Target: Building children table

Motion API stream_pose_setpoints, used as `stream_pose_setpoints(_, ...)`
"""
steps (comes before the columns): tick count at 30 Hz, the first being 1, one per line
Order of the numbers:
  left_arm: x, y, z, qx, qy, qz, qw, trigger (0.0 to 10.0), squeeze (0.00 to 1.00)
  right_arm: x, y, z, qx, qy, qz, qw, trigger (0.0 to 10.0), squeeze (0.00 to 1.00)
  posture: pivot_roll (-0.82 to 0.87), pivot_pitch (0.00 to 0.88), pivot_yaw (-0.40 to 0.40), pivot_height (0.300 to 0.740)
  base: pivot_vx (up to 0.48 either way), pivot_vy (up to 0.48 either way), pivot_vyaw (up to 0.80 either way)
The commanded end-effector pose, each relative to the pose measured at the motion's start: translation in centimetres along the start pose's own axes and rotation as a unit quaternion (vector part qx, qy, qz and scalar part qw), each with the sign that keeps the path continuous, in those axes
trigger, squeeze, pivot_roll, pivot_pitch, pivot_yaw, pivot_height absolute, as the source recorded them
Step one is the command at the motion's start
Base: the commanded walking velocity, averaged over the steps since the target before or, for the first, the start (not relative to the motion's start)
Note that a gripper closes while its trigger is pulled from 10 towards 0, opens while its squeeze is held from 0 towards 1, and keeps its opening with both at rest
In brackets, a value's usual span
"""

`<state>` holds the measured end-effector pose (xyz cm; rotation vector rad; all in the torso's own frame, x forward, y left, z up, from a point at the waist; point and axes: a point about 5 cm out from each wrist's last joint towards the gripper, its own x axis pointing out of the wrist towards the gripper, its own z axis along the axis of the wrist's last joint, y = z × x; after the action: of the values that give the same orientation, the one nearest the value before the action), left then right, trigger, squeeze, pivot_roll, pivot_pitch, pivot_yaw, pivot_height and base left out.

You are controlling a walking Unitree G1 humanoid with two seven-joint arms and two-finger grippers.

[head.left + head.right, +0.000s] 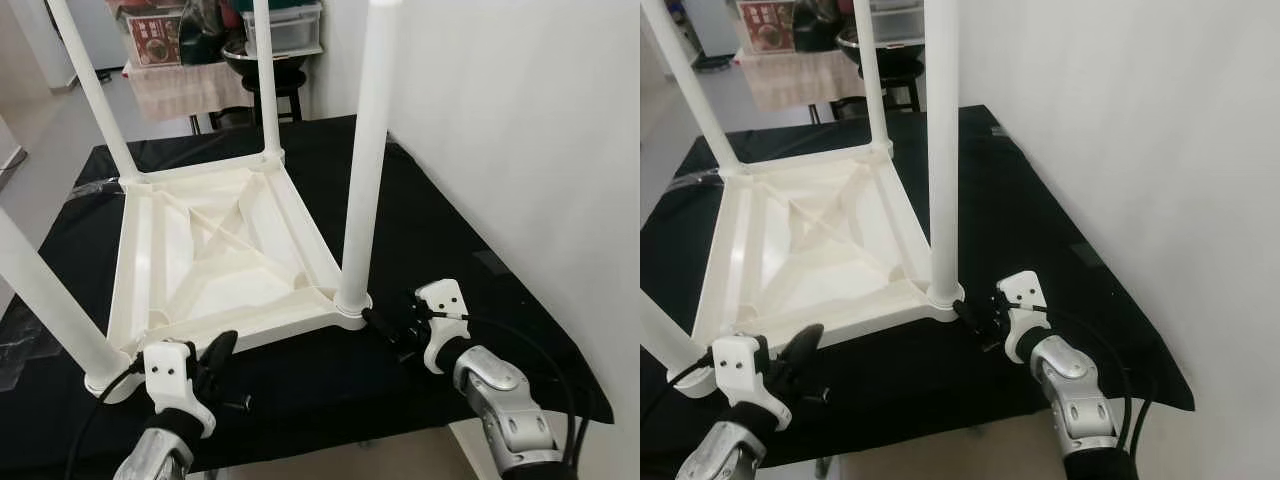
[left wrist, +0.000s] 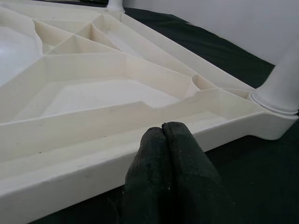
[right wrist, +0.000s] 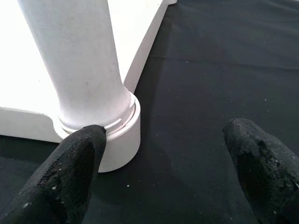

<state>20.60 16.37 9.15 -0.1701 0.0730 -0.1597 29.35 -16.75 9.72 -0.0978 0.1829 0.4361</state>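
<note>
A white plastic children's table [image 1: 220, 250] lies upside down on a black cloth [image 1: 430, 230], its ribbed underside facing up. Its legs stand upward from the corners, among them the near right leg [image 1: 362, 180] and the near left leg [image 1: 45, 290]. My left gripper [image 1: 222, 350] is shut with nothing in it, its fingertips [image 2: 154, 140] just short of the tabletop's near rim [image 2: 93, 163]. My right gripper [image 1: 385, 328] is open beside the near right leg's socket [image 3: 117, 126]. One finger [image 3: 74, 163] is close to the socket collar and the other finger [image 3: 261, 158] is over bare cloth.
A white wall [image 1: 520, 120] runs close along the right. The cloth's edge drops off at the near right [image 1: 560, 400]. Behind the work surface stand a dark stool with a bowl [image 1: 265, 60] and a small table under a towel [image 1: 185, 85].
</note>
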Motion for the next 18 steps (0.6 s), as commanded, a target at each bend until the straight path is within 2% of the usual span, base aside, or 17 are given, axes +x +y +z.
stream_pose_setpoints(1, -0.4, 0.6, -0.1, 0.023, 0.019, 0.020, 0.999, 10.0, 0.00, 0.7, 0.4, -0.3, 0.004, 0.007, -0.012, 1.000, 10.0, 0.00, 0.03, 0.036, -0.008, 0.740, 0.000, 0.476, 0.00)
stream_pose_setpoints(4, -0.5, 1.2, -0.3, 0.039, 0.029, 0.036, 0.998, 10.0, 0.00, 1.1, 0.6, -0.2, 0.007, 0.005, -0.019, 1.000, 10.0, 0.00, 0.04, 0.036, -0.008, 0.740, 0.000, 0.476, 0.00)
stream_pose_setpoints(17, -0.4, 1.9, 0.0, 0.031, 0.039, 0.052, 0.997, 10.0, 0.00, 1.7, 1.9, 0.0, 0.013, 0.000, 0.006, 1.000, 10.0, 0.00, 0.04, 0.041, -0.011, 0.740, 0.000, 0.476, 0.00)
stream_pose_setpoints(18, -0.5, 2.0, 0.0, 0.032, 0.038, 0.056, 0.997, 10.0, 0.00, 1.7, 2.0, 0.0, 0.012, 0.000, 0.010, 1.000, 10.0, 0.00, 0.04, 0.041, -0.011, 0.740, 0.000, 0.000, 0.00)
